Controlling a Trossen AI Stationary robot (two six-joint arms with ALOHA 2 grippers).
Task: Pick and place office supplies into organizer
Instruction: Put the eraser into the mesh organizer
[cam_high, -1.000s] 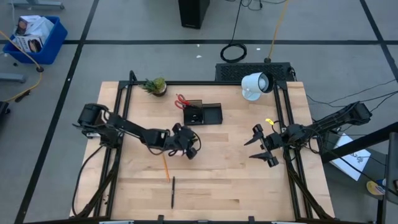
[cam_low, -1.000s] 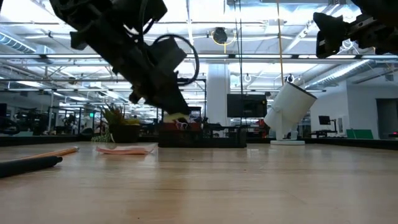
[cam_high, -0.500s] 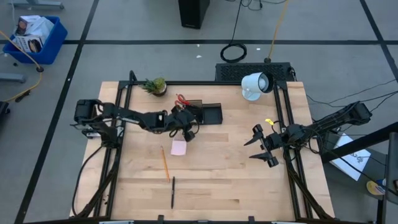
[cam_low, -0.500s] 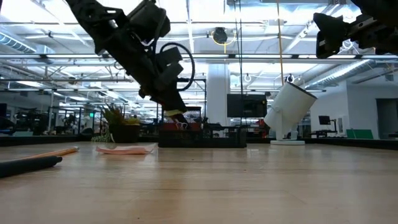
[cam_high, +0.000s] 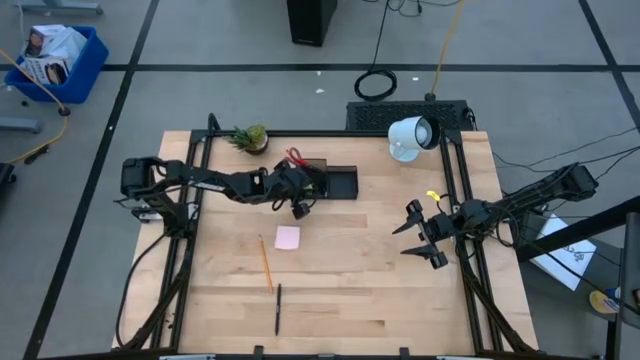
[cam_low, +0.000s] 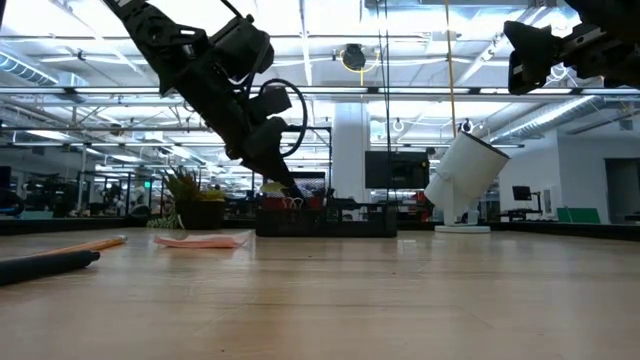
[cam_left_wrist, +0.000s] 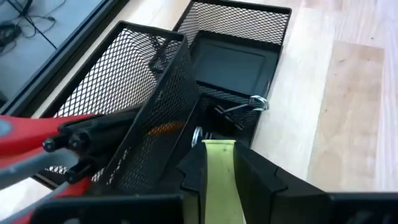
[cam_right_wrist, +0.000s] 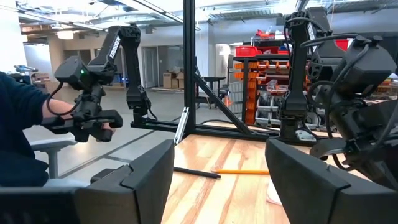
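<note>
the left gripper (cam_left_wrist: 217, 163) is hanging right over the organizer (cam_high: 325, 182) at the back of the worktop (cam_high: 380, 280), its jaws pinching a small yellow piece (cam_left_wrist: 219, 177). this piece is looking tiny, light and stiff, so a soft pinch in its middle should be enough, though it could slip out. the pink sticky-note pad (cam_high: 288, 237) is lying flat and thin, probably best lifted by one edge. the orange pencil (cam_high: 266, 264) and black pen (cam_high: 278, 308) are lying near the front, likely rolling easily. the right gripper (cam_high: 420, 235) is waiting at the right side, jaws spread apart. some white writing is showing on a robot arm.
</note>
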